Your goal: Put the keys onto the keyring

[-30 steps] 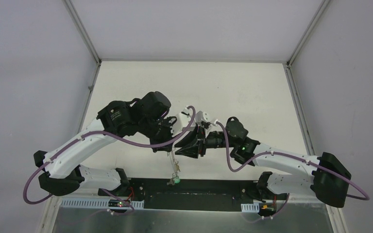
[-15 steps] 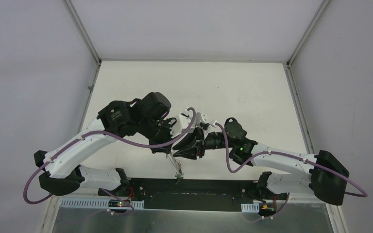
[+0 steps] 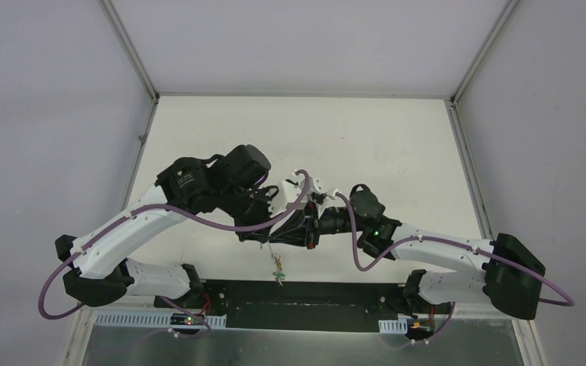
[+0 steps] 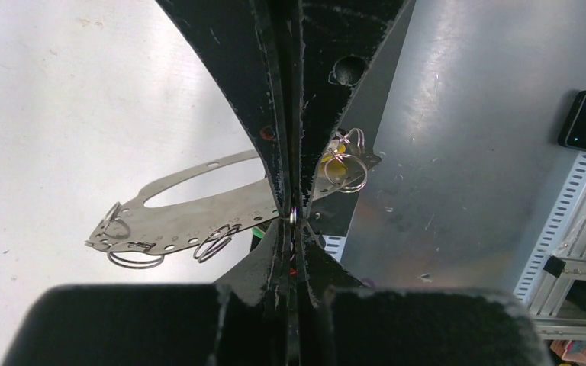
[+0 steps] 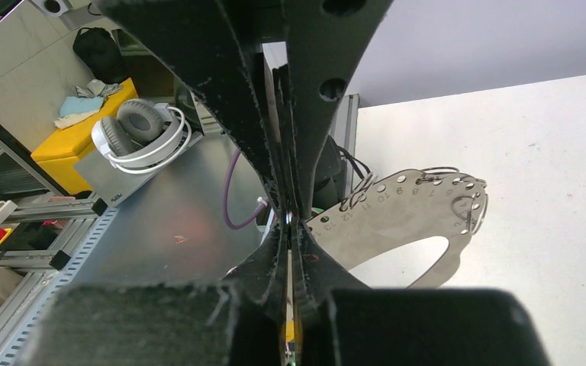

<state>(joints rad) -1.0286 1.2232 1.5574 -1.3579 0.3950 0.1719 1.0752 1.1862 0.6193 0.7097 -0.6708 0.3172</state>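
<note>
Pinch made: the right end effector (image 5: 288,217) has just snapped shut. Its fingers stood apart a second ago and are now pressed flat together, close against the left end effector (image 4: 293,217) above the near edge of the worktop (image 3: 366,145).

The left one is clamped on the keyring (image 4: 191,217), a flat metal crescent with numbered holes and small wire loops. It grips the plate by one edge, so the plate juts out sideways from the fingertips. A glint of thin metal shows between the right fingertips too, but whether that is a loop or a key blade cannot be made out from here.

The green key (image 3: 278,268) dangles just beneath the two end effectors. It hangs higher than it did a moment before, and it is still swinging. The yellow key (image 4: 336,164) sits among loops just beyond the left fingertips, against the plate's shorter end.

With both arms now gripping, the threading looks under way rather than finished. Whether either key is fully on cannot be told.
</note>
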